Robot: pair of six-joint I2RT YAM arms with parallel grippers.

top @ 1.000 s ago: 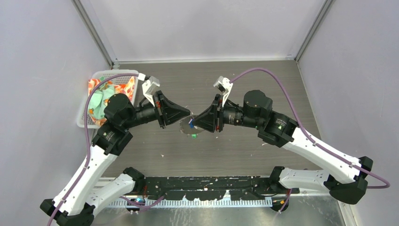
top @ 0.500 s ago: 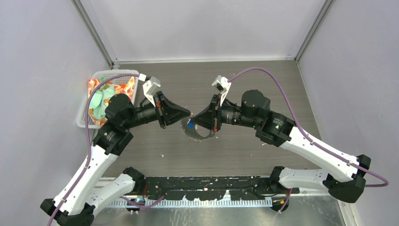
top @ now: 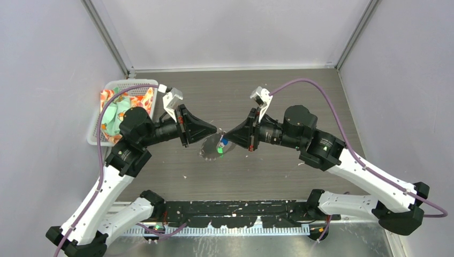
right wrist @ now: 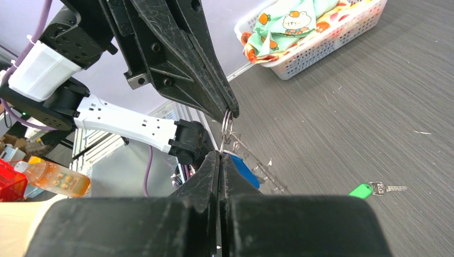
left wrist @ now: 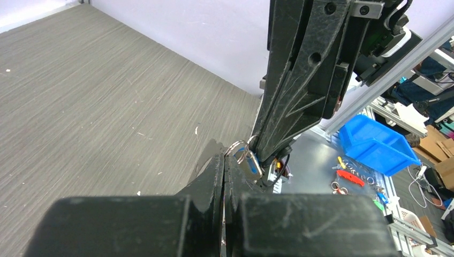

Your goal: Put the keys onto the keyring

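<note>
My left gripper [top: 215, 130] and right gripper [top: 226, 136] meet tip to tip above mid-table. The keyring [top: 204, 151] sits between them as a small metal ring. In the right wrist view its wire [right wrist: 226, 128] runs from the left gripper's shut tips down into my right gripper [right wrist: 220, 154], whose jaws are pressed together on it. The blue-headed key [right wrist: 245, 170] sits right beside the right fingertips; the left wrist view shows it [left wrist: 250, 164] by the shut left gripper [left wrist: 225, 156]. The green-headed key [right wrist: 361, 190] lies loose on the table, also visible from above [top: 220, 151].
A white basket [top: 95, 138] with colourful cloth stands at the table's left edge, behind the left arm. Grey walls close in the table on three sides. Small white specks dot the wood-grain surface.
The right gripper has closed from partly open to shut. Its tip and the blue key shifted slightly right. The left gripper stayed shut and in place.
</note>
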